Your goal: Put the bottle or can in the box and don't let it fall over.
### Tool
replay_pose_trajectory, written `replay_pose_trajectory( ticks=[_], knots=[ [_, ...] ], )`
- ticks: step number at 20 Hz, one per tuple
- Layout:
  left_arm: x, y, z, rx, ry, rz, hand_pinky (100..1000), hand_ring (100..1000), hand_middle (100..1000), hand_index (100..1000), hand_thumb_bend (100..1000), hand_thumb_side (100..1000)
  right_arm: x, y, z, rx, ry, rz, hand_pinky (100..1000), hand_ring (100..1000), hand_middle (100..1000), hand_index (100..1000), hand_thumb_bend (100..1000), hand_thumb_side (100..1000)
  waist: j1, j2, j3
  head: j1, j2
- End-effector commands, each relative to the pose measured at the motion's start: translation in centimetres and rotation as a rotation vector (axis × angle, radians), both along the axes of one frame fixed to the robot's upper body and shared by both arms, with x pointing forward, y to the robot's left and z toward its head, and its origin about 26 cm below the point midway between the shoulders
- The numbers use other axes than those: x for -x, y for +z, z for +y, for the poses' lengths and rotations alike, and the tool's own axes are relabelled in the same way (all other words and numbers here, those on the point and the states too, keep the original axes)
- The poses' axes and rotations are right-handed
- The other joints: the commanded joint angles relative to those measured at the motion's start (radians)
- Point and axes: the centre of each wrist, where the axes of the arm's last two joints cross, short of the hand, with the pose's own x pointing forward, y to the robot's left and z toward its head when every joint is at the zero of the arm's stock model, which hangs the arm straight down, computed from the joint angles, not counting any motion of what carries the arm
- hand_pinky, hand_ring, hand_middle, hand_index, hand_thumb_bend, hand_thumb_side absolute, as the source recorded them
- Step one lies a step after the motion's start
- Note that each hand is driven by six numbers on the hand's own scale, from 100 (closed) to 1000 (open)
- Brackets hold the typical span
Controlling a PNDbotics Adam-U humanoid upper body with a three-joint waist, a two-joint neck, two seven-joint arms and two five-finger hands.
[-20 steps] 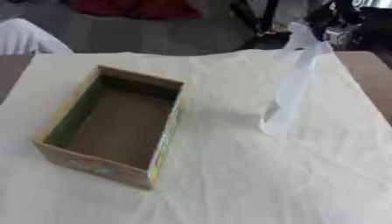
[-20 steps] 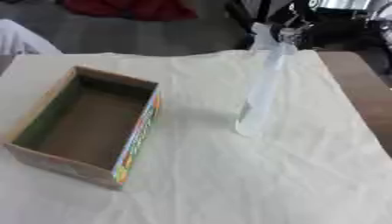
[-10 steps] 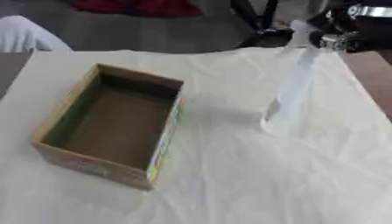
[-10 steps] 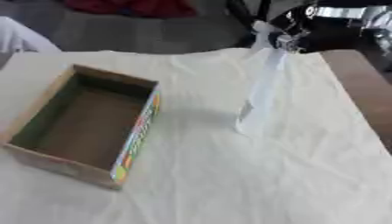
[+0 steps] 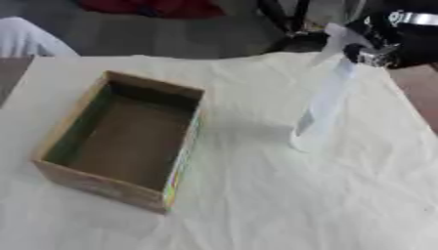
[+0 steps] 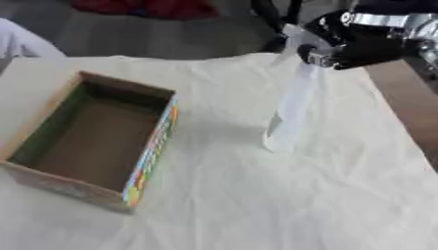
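Note:
A tall, pale, see-through bottle stands on the white cloth, right of centre. It leans with its top toward the far right and its base on the cloth. My right hand, black with silver parts, comes in from the upper right, its fingers curled at the bottle's top. An open cardboard box with a green inner wall and a coloured outer side sits at the left, empty, about a hand's width from the bottle. My left hand shows in no view.
A creased white cloth covers the table. Bare brown tabletop shows along the right edge. A white sleeve is at the far left corner. A red item and dark chair legs lie on the floor beyond.
My right hand has come slightly lower at the bottle's top. The bottle's base and the box have stayed where they were.

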Motion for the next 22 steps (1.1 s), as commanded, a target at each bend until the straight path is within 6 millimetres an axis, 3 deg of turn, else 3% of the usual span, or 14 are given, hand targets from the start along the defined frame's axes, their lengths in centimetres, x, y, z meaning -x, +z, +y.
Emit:
replay_pose_trajectory(
  ticks=[1,22],
  knots=[
    [0.13,1.0,-0.02,-0.026,-0.006,-0.031,845,590,678,720,100,774,0.7,1.55,-0.16,0.017,-0.027,-0.062,770,801,817,889,145,607,0.001,-0.012,0.001,-0.004,-0.011],
    [0.04,1.14,-0.12,-0.035,-0.016,-0.034,846,589,678,720,100,775,0.3,1.65,0.41,-0.035,-0.026,-0.087,758,802,818,893,145,604,-0.007,-0.004,0.015,-0.012,-0.016]
  ],
)
